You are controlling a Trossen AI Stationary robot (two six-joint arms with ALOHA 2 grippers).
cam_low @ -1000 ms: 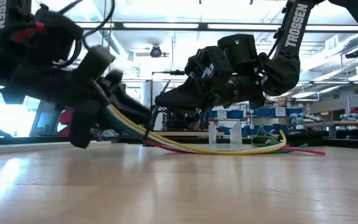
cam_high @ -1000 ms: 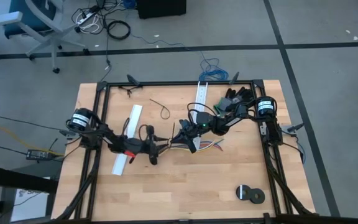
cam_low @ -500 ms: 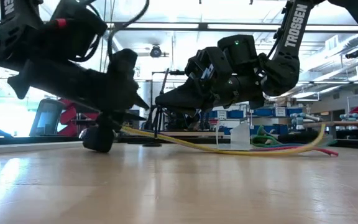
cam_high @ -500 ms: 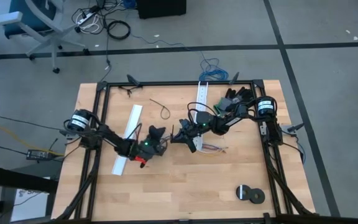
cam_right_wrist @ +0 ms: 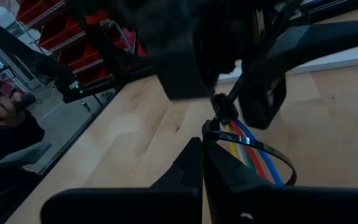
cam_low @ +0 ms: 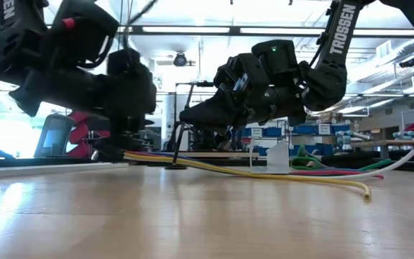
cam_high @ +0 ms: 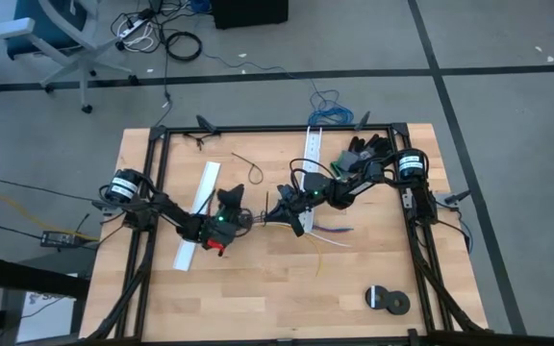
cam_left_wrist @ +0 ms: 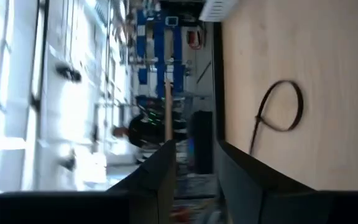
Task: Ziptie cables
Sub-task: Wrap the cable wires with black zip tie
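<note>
The cables are thin yellow, blue, red and green wires lying along the table's middle. Their free ends splay toward the right. My left gripper comes in level from the left and is part open near their left end. My right gripper faces it from the right and is shut on a black ziptie looped around the cables. Another ziptie, looped, lies loose on the table farther back. My left gripper has nothing between its two fingers near the cables' left end, by the small dark joint. The fingers lie level, coming from the table's left. The cables' left end is just off the table and the rest trails on the wood. My right gripper pinches the ziptie's strip between its shut fingertips, coming level from the table's right. The ziptie's loop passes around the wires close to the left gripper. In the low view the strip runs down from the fingertips to the cables.
A white strip lies under the left arm, and a white slotted channel lies at the far edge. Two black rolls sit near the right front. Black frame rails run along the table's sides. Bare wood lies along the near side.
My left gripper has rolled about its own axis and turned while staying near the table's middle, still part open. The cables' left end has come down low. The bundle, first arched with its far ends curled up, now lies flat with its free ends swung out and splayed to the right.
</note>
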